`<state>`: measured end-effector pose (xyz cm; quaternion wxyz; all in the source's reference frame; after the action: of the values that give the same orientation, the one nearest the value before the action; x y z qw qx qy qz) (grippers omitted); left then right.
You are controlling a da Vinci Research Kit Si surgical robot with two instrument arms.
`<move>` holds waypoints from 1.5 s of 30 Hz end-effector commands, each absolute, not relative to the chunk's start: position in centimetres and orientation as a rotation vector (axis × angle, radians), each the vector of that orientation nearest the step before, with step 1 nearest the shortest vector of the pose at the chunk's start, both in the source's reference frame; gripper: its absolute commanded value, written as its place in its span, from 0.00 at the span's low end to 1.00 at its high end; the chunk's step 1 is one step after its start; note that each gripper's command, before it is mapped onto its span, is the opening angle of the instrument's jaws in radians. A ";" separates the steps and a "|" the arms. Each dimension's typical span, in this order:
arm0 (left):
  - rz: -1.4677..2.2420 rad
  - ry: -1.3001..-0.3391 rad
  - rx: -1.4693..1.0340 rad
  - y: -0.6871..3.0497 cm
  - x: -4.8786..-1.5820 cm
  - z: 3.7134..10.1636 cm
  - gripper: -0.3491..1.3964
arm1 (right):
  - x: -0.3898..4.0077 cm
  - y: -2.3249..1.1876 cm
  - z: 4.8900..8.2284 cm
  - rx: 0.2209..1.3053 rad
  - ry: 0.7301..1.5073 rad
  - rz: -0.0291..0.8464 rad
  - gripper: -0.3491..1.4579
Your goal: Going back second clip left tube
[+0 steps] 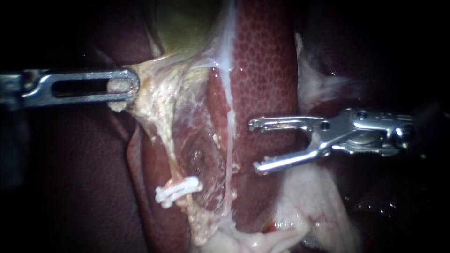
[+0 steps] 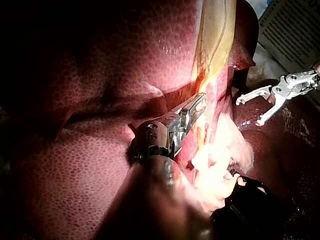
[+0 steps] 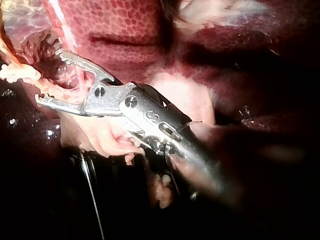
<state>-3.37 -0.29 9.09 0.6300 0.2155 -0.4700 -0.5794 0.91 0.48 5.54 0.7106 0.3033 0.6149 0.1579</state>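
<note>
The left tube (image 1: 161, 126), pale and ragged, runs down from the gallbladder (image 1: 187, 23) and carries one white clip (image 1: 178, 191) near its lower end. My left instrument (image 1: 123, 88) has its slotted jaws shut on pale tissue at the gallbladder's base, which is stretched toward the left. It shows the same grip in the left wrist view (image 2: 194, 111). My right instrument (image 1: 254, 146) stands to the right of the thin right tube (image 1: 229, 140), jaws open and holding nothing. Its open jaws (image 3: 48, 75) point toward the clip (image 3: 17, 74), a little short of it.
Dark red, mottled liver (image 1: 265, 61) lies behind and around both tubes. A dissected pit (image 1: 194, 157) shows between the tubes. Pale fatty tissue (image 1: 309, 206) sits under my right instrument, which also shows with open jaws (image 2: 249, 112) in the left wrist view.
</note>
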 end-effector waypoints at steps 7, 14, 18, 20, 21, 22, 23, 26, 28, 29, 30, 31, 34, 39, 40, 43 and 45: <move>-1.328 -1.076 0.492 -0.29 -3.39 9.13 0.00 | 0.76 0.54 5.36 0.649 1.358 0.321 0.52; -1.325 -1.079 0.483 -0.30 -3.47 9.33 0.00 | 0.73 0.54 5.34 0.649 1.356 0.322 0.53; -1.321 -1.054 0.475 -0.32 -3.57 9.55 0.00 | 0.73 0.54 5.34 0.649 1.356 0.322 0.53; -1.319 -1.037 0.471 -0.33 -3.63 9.68 0.00 | 0.73 0.54 5.34 0.649 1.356 0.322 0.53; -1.316 -1.032 0.470 -0.34 -3.67 9.75 0.00 | 0.73 0.53 5.34 0.649 1.356 0.321 0.53; -1.314 -1.027 0.471 -0.35 -3.69 9.80 0.00 | 0.74 0.53 5.34 0.649 1.356 0.321 0.53; -1.311 -1.025 0.471 -0.35 -3.72 9.85 0.00 | 0.74 0.53 5.33 0.649 1.356 0.321 0.53; -1.304 -1.013 0.475 -0.39 -3.82 9.97 0.00 | 0.74 0.52 5.33 0.648 1.357 0.321 0.53; -1.301 -1.008 0.478 -0.41 -3.87 10.01 0.00 | 0.74 0.52 5.32 0.648 1.357 0.321 0.53; -1.300 -1.006 0.479 -0.42 -3.90 10.02 0.00 | 0.74 0.52 5.32 0.648 1.357 0.321 0.53; -1.300 -1.003 0.478 -0.42 -3.92 10.03 0.00 | 0.74 0.52 5.31 0.648 1.357 0.321 0.53; -1.299 -1.003 0.479 -0.43 -3.94 10.04 0.00 | 0.75 0.52 5.31 0.648 1.357 0.321 0.53; -1.299 -0.997 0.477 -0.44 -3.97 10.06 0.00 | 0.75 0.51 5.31 0.647 1.358 0.321 0.53; -1.299 -0.998 0.478 -0.44 -4.01 10.08 0.00 | 0.76 0.51 5.30 0.647 1.358 0.321 0.53; -1.297 -0.998 0.481 -0.44 -4.02 10.08 0.00 | 0.76 0.51 5.30 0.647 1.358 0.321 0.53; -1.297 -0.999 0.480 -0.44 -4.03 10.08 0.00 | 0.76 0.50 5.29 0.647 1.358 0.321 0.53; -1.297 -0.999 0.480 -0.44 -4.03 10.08 0.00 | 0.76 0.50 5.29 0.647 1.358 0.321 0.53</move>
<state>-4.03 -0.44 10.08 0.6578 0.2121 -0.4408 -0.5727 0.76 0.50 5.28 0.7185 0.2925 0.6141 0.1451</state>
